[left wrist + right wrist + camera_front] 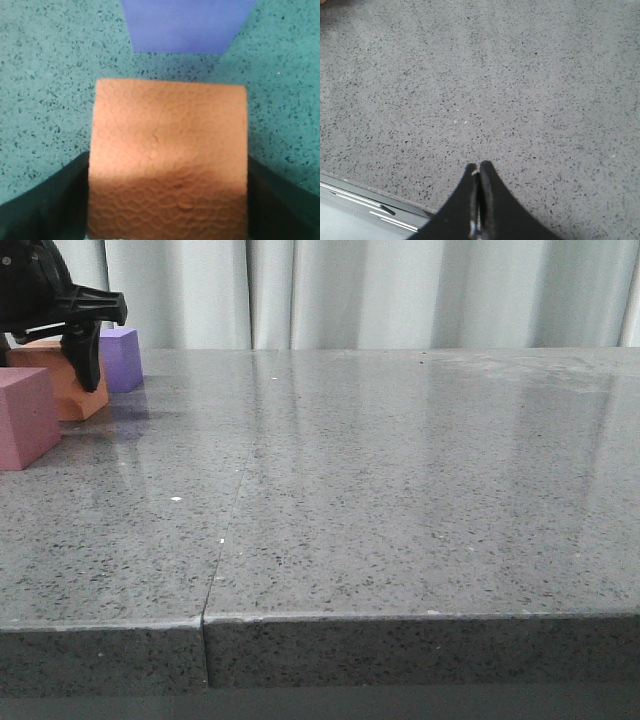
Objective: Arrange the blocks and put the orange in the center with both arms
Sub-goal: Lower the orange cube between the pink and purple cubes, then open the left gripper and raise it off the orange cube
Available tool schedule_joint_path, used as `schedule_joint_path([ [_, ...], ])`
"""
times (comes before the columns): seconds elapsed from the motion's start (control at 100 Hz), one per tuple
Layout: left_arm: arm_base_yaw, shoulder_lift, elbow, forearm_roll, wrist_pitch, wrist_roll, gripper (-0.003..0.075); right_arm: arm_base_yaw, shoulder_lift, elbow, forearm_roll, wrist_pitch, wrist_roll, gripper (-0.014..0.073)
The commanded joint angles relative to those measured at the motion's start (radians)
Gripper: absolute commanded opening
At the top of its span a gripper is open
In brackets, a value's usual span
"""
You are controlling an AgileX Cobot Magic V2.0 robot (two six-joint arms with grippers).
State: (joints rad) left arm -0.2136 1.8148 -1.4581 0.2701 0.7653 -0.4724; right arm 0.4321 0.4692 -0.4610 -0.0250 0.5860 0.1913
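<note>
The worktop is glossy grey speckled stone, with a thin seam running from its front edge back and slightly to the right. All three cubes sit on it at the far left. Taking the orange cube as the landmark, the purple cube stands just behind it, and the pink-red cube stands just in front of it, cut off by the picture edge.
</note>
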Motion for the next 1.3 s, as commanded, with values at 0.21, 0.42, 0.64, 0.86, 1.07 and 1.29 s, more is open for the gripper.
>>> schedule_joint_path([
  [0.21, 0.002, -0.076, -0.025, 0.019, -0.054, -0.01, 0.0505, -0.001, 0.001, -0.027, -0.014, -0.067, -0.013, -0.0068],
  [0.42, 0.002, -0.122, -0.025, 0.019, -0.054, -0.01, 0.0505, -0.001, 0.001, -0.027, -0.014, -0.067, -0.013, -0.0068],
  [0.64, 0.002, -0.205, -0.025, 0.019, -0.058, -0.01, 0.0504, -0.001, 0.001, -0.027, -0.014, -0.067, -0.013, -0.0068],
  [0.86, 0.002, -0.287, -0.023, 0.019, -0.058, -0.01, 0.0398, -0.001, 0.001, -0.027, -0.014, -0.067, -0.013, -0.0068],
  [1.07, 0.002, -0.391, 0.031, 0.021, -0.065, -0.002, 0.0137, -0.001, 0.001, -0.027, -0.014, -0.067, -0.013, -0.0068],
  [1.29, 0.002, -0.544, 0.167, 0.021, -0.15, -0.002, -0.002, -0.001, 0.001, -0.027, -0.014, -0.067, -0.013, -0.0068],
])
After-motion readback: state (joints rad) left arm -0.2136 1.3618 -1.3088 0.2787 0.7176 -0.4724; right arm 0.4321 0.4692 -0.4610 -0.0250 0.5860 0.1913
